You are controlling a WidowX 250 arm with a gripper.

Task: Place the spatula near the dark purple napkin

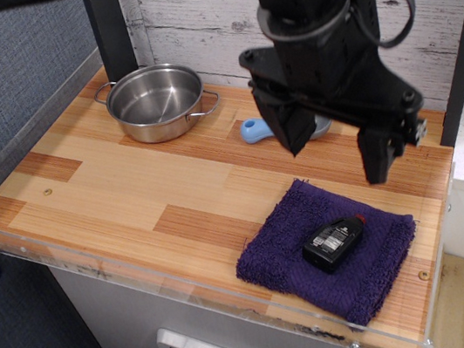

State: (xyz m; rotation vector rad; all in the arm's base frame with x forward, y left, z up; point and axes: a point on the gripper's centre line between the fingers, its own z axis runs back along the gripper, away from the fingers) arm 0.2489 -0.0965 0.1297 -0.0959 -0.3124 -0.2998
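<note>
Sitting in the upper left of the frame, a steel pot (155,101) with two side handles rested on the wooden table (111,189), close to the back wall and empty as far as its inside showed. To its right, just above the middle of the frame, lay the spatula (258,129): its light-blue handle pointed left toward the pot, while most of its grey head was hidden behind the arm. In front of it and higher up, filling the upper right of the frame, hung the black gripper (335,152), its two fingers spread wide apart and pointing down, with nothing between them. One finger hung over the spatula's head and the other ended above bare wood farther right. Below, in the lower right of the frame, the dark purple napkin (288,249) lay flat near the table's front edge, well apart from the spatula. A small black bottle (335,242) with a red cap lay on its side on the napkin.
</note>
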